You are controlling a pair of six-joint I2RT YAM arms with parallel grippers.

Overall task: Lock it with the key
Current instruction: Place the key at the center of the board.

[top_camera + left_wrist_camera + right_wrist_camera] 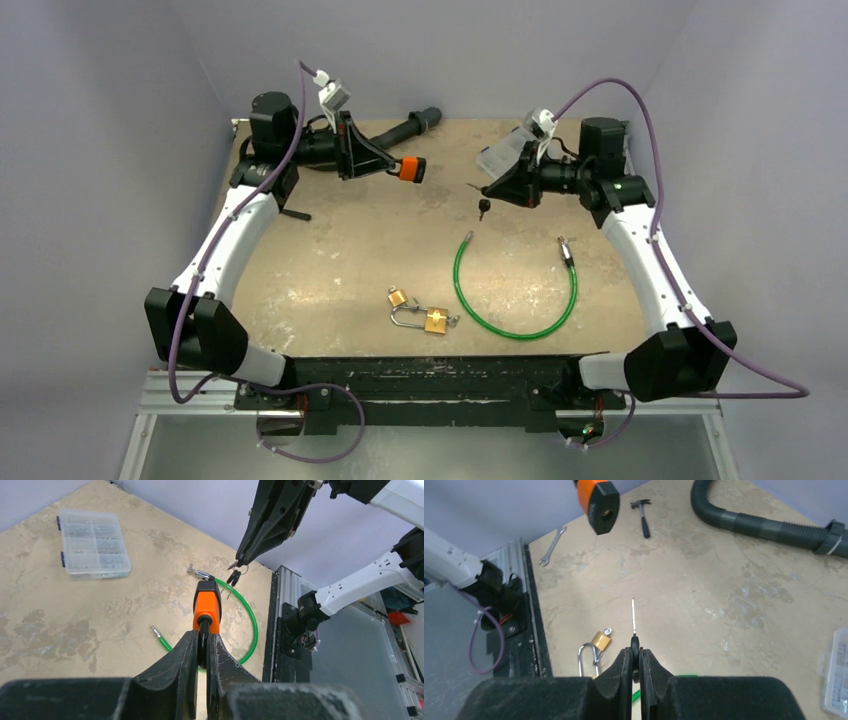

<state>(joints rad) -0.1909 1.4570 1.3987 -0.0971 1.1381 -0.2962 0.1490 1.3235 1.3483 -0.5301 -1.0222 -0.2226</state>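
The right end effector (pixel 636 652) is closed on the head of a thin metal key (pixel 633 615) above the far half of the tabletop (pixel 330 260), right of centre; the blade shows edge-on, teeth indiscernible. The left end effector (pixel 202 640) clamps a smooth orange-and-black lock barrel (pixel 207 607), its gripped end hidden.

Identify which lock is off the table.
The orange lock, clamped in the left gripper; the small brass padlock and the bigger brass padlock lie on the table.
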